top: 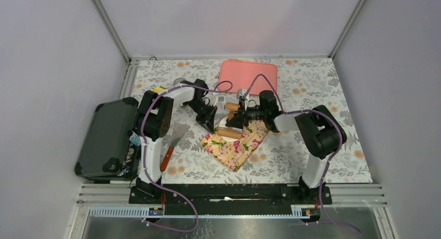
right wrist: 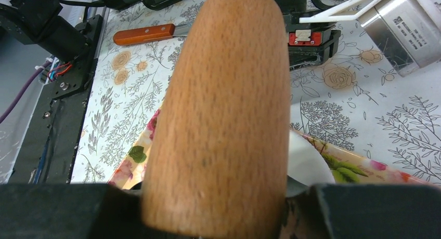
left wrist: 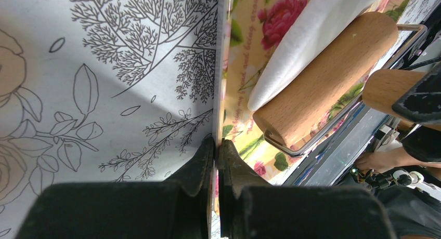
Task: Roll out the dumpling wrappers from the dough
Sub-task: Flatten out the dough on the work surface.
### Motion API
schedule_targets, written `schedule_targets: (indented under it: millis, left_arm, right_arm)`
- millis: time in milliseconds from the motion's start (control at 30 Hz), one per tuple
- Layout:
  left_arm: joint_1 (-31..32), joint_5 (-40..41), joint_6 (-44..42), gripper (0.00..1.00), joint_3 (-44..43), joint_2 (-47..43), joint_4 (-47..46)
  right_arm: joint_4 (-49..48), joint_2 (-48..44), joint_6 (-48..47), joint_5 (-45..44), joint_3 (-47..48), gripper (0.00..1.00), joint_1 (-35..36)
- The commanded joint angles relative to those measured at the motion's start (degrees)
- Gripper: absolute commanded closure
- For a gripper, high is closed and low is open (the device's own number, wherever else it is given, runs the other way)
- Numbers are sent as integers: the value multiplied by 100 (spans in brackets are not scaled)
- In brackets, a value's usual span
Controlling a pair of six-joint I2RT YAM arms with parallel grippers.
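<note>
The dough (left wrist: 307,36) is a flat white sheet on the floral mat (left wrist: 244,52), under the wooden rolling pin's roller (left wrist: 322,78). In the right wrist view the dough (right wrist: 308,163) peeks out beside the pin's thick handle (right wrist: 223,109). My right gripper (right wrist: 218,197) is shut on that handle, over the mat (top: 240,116). My left gripper (left wrist: 217,145) is shut on the mat's thin edge, at the mat's far-left side (top: 212,123). The roller (top: 229,132) lies across the mat (top: 236,150). The dumpling wrappers are out of view.
A pink tray (top: 248,75) lies at the back. A black case (top: 104,140) stands at the left edge. A wooden-handled scraper (top: 174,143) rests left of the mat, also in the right wrist view (right wrist: 144,34). A shiny metal object (right wrist: 400,21) sits behind the mat.
</note>
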State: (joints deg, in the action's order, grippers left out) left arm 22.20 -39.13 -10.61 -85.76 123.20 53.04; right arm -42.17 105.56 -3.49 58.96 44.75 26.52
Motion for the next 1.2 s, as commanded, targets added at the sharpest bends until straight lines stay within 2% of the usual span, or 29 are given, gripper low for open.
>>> schedule_targets:
  millis: [0,167,333,467,767,967,1167]
  left_arm:
    - [-40,625,-42,100,76,344,-84]
    - [-44,633,-38,100,72,354,-83]
    - [-40,650,-20,100,74,346,-101]
    - [-40,663,-3,100,91,332,-127]
    - [-40,662,15,100,121,297,-171]
    - [-51,669,15,100,138,291,-189]
    - [-58,731,91,100,155,284,-242]
  right_arm:
    - [1894,560,-333,62,-470,100,266]
    - [1554,430,-329,375,-608,100,266]
    - [294,206,120,605,-928,100,200]
    - [-1290,-21,1265,702,-1089,100,-13]
    - [-3090,-195,3143,97,-753,100,-545]
    - [-3213,98,3115,-342,-939,100,-551]
    - [-2729,84,2712,-593,-1145,100,-515]
